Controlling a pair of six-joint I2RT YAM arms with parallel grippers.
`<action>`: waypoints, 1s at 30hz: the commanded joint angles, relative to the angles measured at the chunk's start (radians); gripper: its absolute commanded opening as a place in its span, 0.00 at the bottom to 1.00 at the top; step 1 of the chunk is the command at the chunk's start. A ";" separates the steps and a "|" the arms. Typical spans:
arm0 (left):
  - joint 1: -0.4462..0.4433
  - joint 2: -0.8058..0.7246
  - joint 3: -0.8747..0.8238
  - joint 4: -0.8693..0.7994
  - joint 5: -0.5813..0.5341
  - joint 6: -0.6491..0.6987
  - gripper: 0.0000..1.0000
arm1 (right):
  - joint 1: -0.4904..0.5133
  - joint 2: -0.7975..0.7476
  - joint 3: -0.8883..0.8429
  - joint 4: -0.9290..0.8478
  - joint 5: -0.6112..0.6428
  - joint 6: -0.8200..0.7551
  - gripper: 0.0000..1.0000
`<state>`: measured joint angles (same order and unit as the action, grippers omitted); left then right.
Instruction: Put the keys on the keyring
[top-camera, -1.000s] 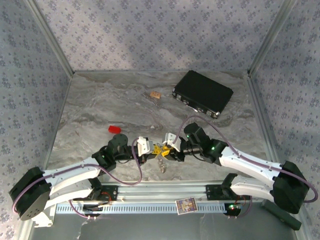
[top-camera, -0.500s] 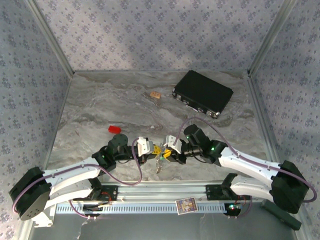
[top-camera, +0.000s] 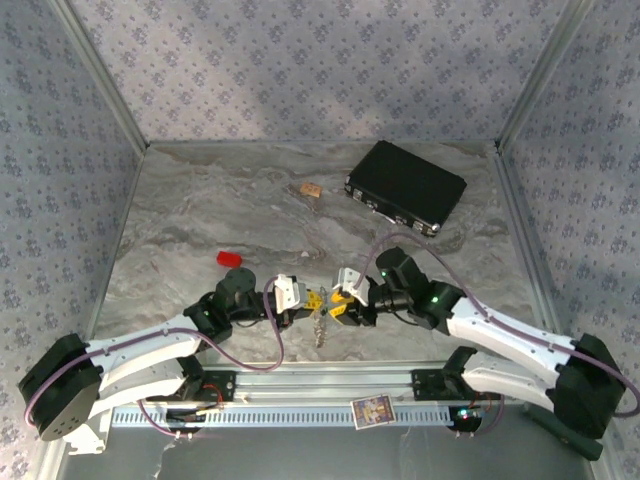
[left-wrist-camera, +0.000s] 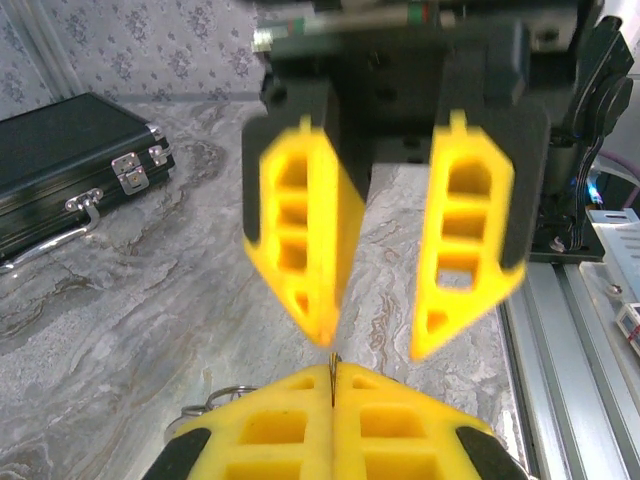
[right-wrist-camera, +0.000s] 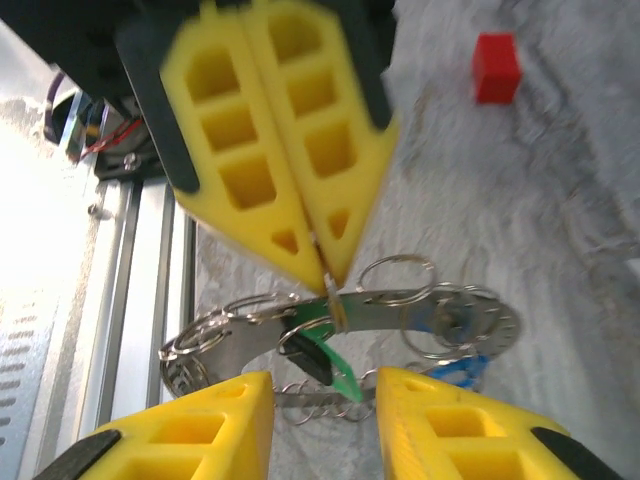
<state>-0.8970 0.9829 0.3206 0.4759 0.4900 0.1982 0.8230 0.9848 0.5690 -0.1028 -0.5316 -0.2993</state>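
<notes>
Keyring (right-wrist-camera: 385, 305) hangs pinched by its band in my left gripper (right-wrist-camera: 325, 270), whose fingers are pressed fully together on the metal, right in front of my right fingertips. Over the last second my right arm has swung its elbow outward and drawn the right gripper (right-wrist-camera: 322, 378) back a little from the left one. Its jaws now stand partly apart with nothing clamped. The green key (right-wrist-camera: 343, 378) sits in that gap, just under the band. The blue key (right-wrist-camera: 458, 368) dangles off to one side of my right fingers, by the far end of the band. I judge this a fresh line-up for taking the green key. Whether either key is threaded on the band yet, I cannot tell.
</notes>
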 joint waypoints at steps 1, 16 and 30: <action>-0.002 -0.021 -0.005 0.058 0.035 0.020 0.00 | -0.015 -0.017 0.001 0.015 -0.018 -0.001 0.30; -0.002 -0.021 -0.005 0.066 0.060 0.021 0.00 | 0.001 0.068 0.012 0.114 -0.053 0.034 0.23; -0.003 -0.023 0.000 0.057 0.056 0.028 0.00 | -0.017 0.025 -0.013 0.062 -0.040 0.026 0.27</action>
<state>-0.8970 0.9760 0.3149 0.4824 0.5095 0.2085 0.8135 1.0454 0.5682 -0.0235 -0.5728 -0.2729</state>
